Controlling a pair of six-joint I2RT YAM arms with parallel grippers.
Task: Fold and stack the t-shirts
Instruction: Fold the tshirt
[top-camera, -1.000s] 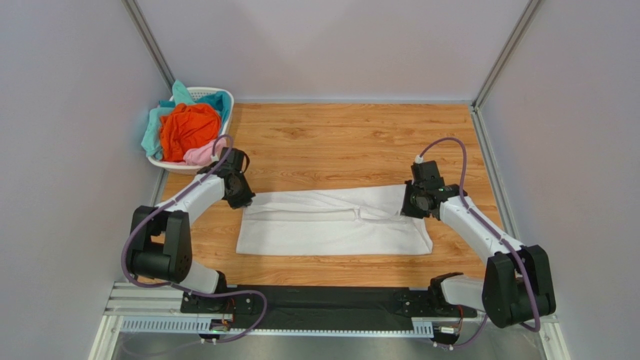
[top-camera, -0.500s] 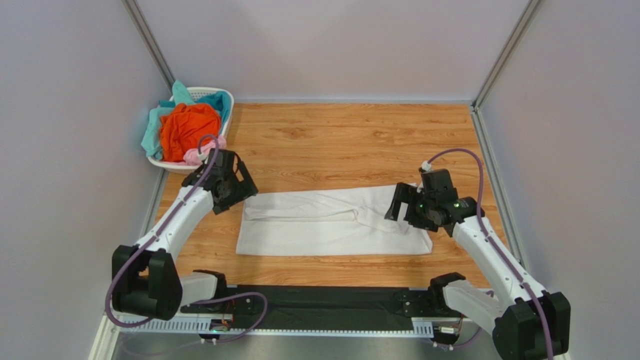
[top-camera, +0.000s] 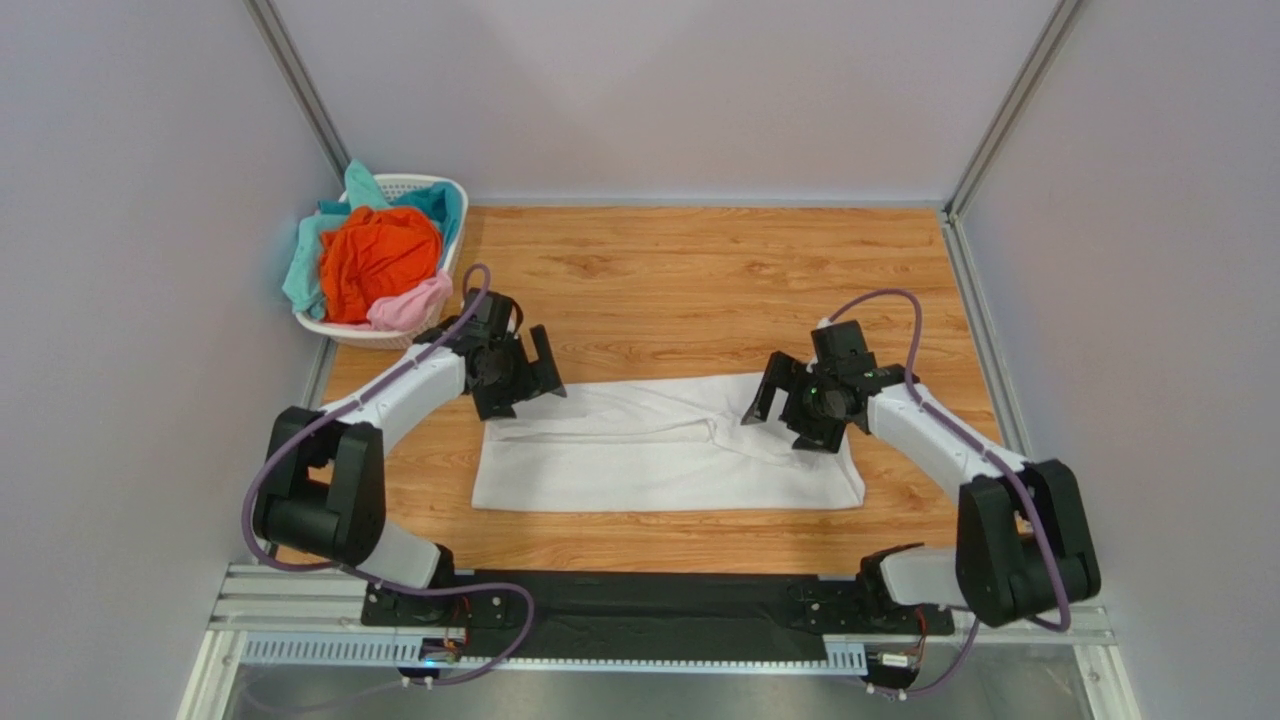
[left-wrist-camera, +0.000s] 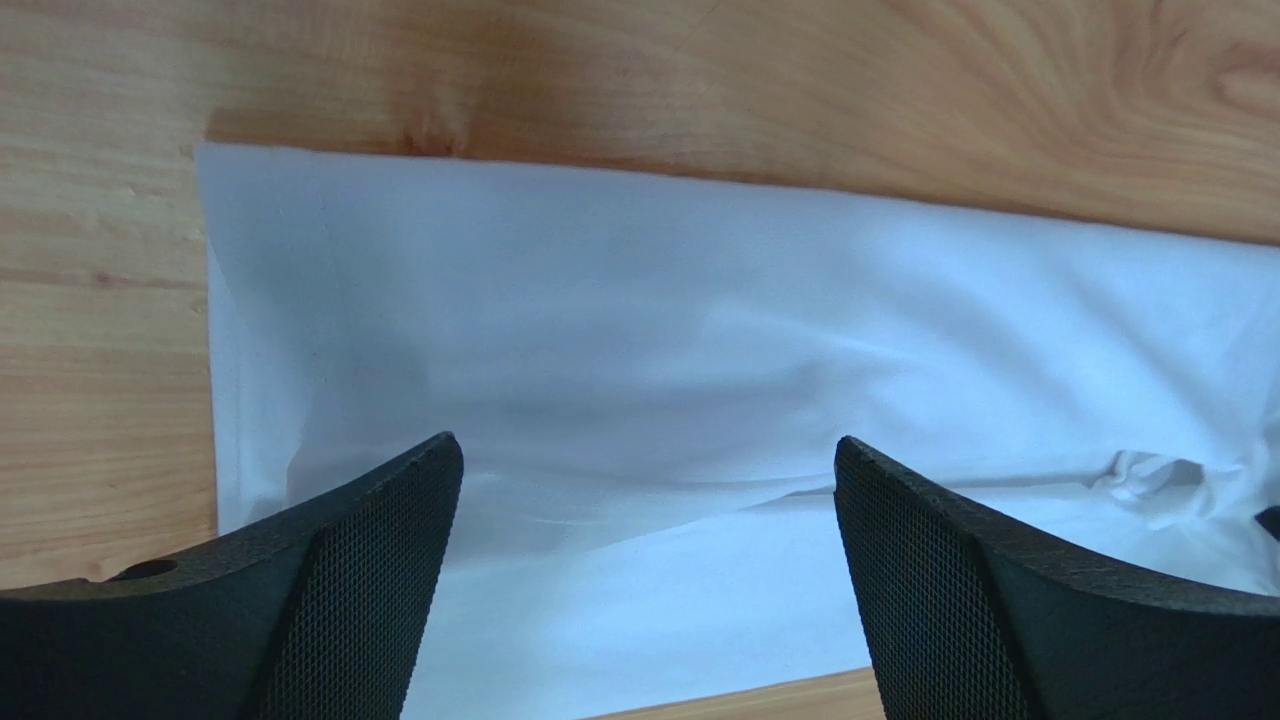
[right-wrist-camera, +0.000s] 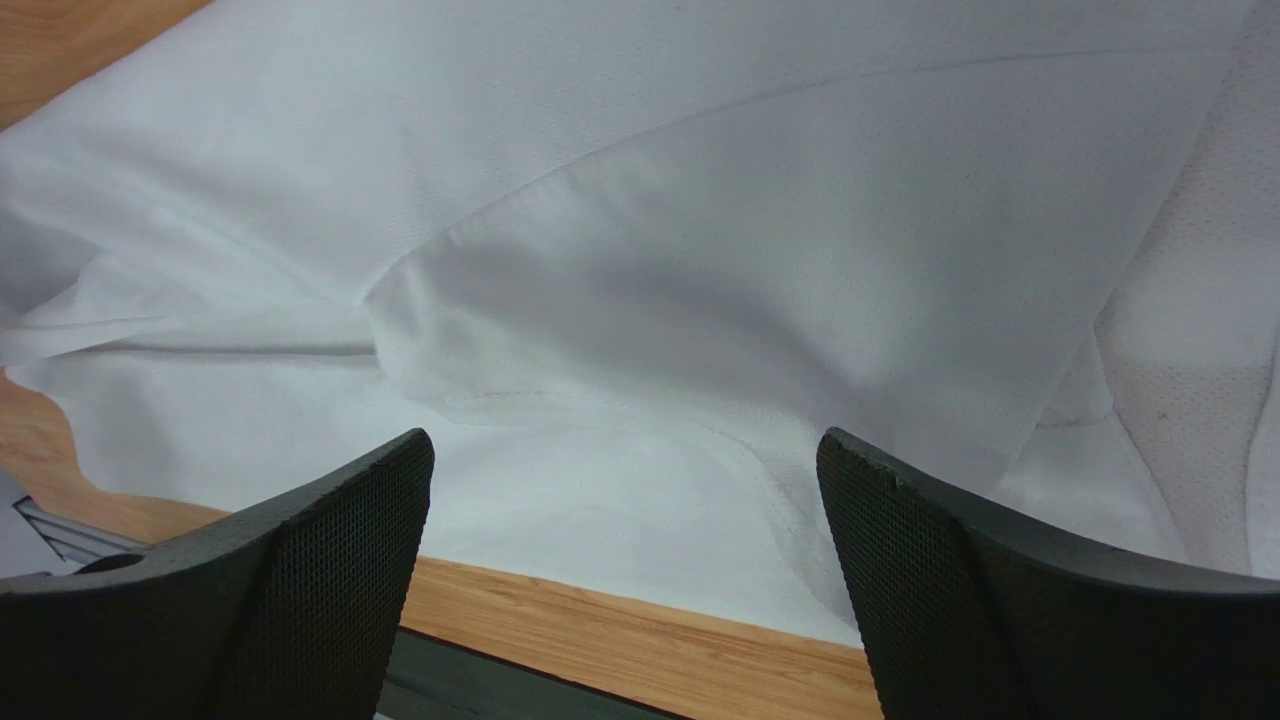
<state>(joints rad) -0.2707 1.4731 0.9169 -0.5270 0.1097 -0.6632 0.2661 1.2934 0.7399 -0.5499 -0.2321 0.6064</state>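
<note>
Orange, teal and pink cloth fills the white basket (top-camera: 452, 201) at the upper left of the overhead view: the spare t-shirts (top-camera: 376, 255), probably parked there until their turn. Just right of them the left gripper (top-camera: 535, 381) hangs over the left end of the white t-shirt (top-camera: 661, 458), jaws spread wide and empty. That shirt lies flat as a long band across the middle of the wooden table (top-camera: 676, 270), apparently folded lengthwise, so an arm at each end suits a crosswise fold. Over the right end the right gripper (top-camera: 775, 414) is likewise wide and holds nothing. Sleeves and collar are hidden among the layers, and I cannot tell whether any fingertip touches cloth.
</note>
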